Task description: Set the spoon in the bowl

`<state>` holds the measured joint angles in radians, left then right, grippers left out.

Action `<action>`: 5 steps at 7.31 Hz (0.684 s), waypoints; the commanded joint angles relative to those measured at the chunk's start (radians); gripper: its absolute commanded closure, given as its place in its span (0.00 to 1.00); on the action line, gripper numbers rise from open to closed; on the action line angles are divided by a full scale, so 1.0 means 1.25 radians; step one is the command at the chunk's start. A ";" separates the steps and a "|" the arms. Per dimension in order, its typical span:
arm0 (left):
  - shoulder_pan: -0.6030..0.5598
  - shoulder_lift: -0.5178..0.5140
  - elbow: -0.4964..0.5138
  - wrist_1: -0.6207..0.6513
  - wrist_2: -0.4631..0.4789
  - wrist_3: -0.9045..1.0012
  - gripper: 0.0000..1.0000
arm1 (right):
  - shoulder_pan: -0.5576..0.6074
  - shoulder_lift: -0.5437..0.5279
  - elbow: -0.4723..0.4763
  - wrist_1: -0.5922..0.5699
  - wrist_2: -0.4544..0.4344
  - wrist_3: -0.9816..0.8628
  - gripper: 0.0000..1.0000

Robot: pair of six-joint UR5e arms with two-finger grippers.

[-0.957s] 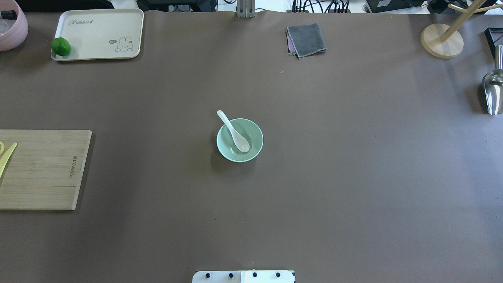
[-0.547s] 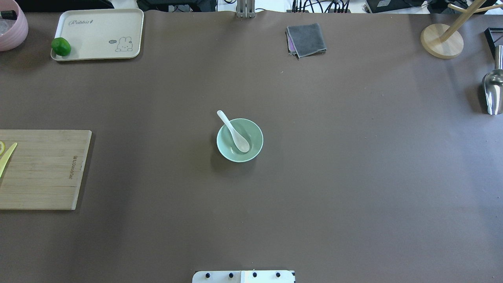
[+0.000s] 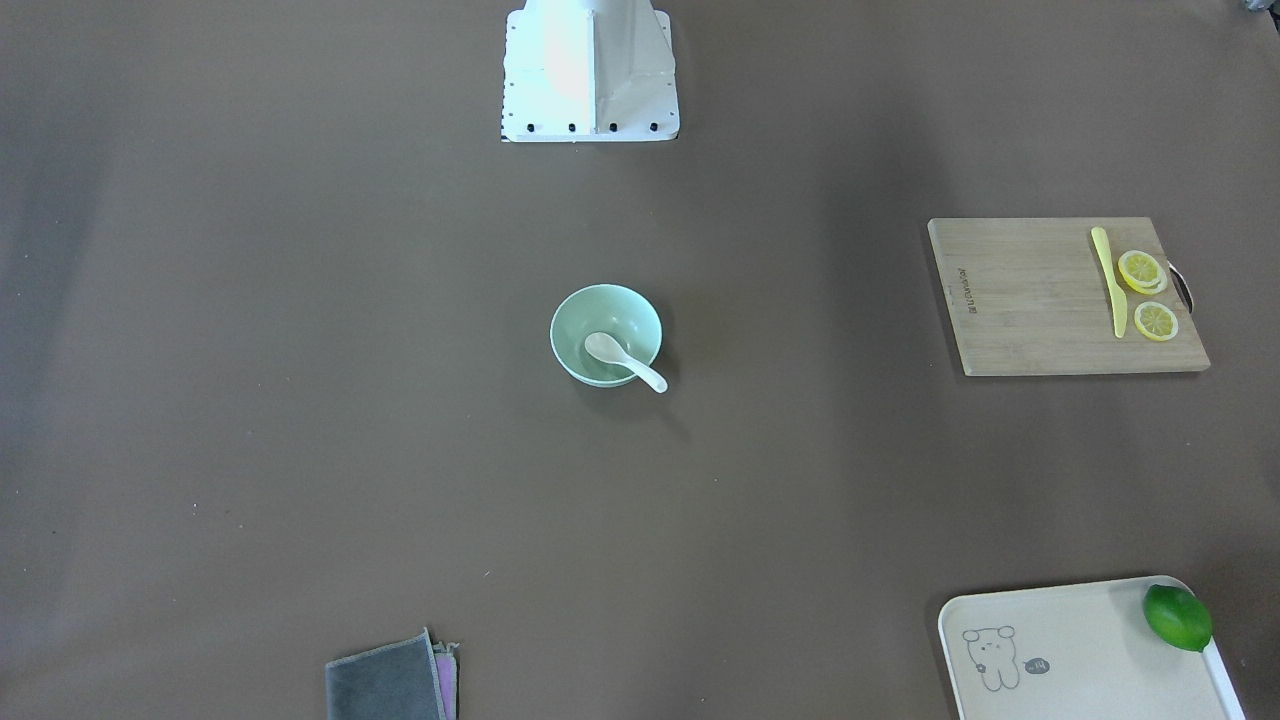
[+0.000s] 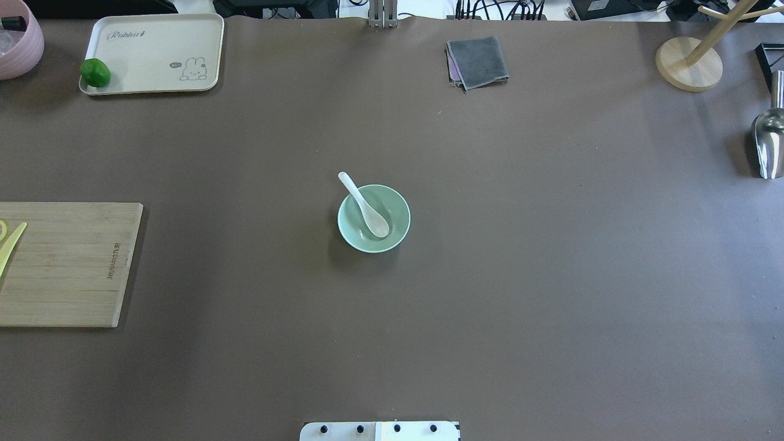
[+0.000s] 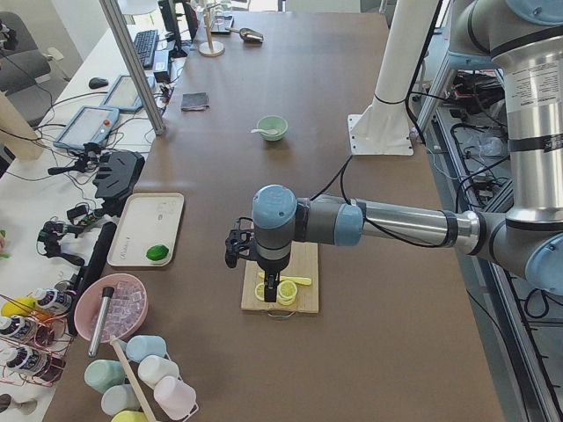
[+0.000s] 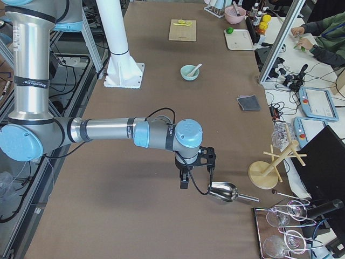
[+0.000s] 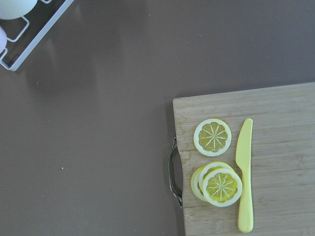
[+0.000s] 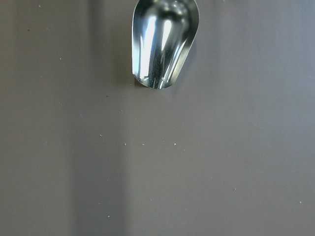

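The white spoon [image 4: 367, 208] lies in the pale mint-green bowl [image 4: 401, 211] at the table's middle, scoop inside and handle resting over the far-left rim. Both also show in the front-facing view, spoon [image 3: 622, 362] and bowl [image 3: 575, 340]. Neither arm is in the overhead or front-facing views. My left gripper [image 5: 271, 286] hangs over the cutting board at the left end, far from the bowl. My right gripper [image 6: 184, 181] hangs next to a metal scoop at the right end. I cannot tell whether either is open or shut.
A wooden cutting board [image 4: 67, 263] with a yellow knife [image 4: 12, 245] and lemon slices [image 3: 1142, 270] lies at the left. A tray [image 4: 153, 52] holds a lime [image 4: 95, 72]. A grey cloth [image 4: 478, 61], a wooden stand [image 4: 689, 64] and a metal scoop [image 4: 768, 144] lie far and right.
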<state>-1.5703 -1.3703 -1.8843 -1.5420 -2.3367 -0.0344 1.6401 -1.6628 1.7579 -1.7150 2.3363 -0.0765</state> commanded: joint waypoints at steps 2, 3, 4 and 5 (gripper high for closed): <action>0.001 0.000 0.002 -0.007 -0.001 -0.004 0.02 | 0.000 -0.001 -0.002 0.000 0.000 0.000 0.00; 0.001 0.000 0.000 -0.007 -0.001 -0.004 0.02 | -0.001 -0.004 -0.007 0.000 0.000 0.000 0.00; 0.001 -0.001 0.000 -0.008 -0.001 -0.004 0.02 | -0.001 -0.007 -0.009 0.000 0.001 0.000 0.00; 0.001 -0.001 -0.001 -0.018 -0.001 -0.004 0.02 | -0.001 -0.007 -0.009 0.000 0.007 0.000 0.00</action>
<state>-1.5694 -1.3707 -1.8839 -1.5546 -2.3378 -0.0399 1.6386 -1.6701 1.7486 -1.7150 2.3389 -0.0767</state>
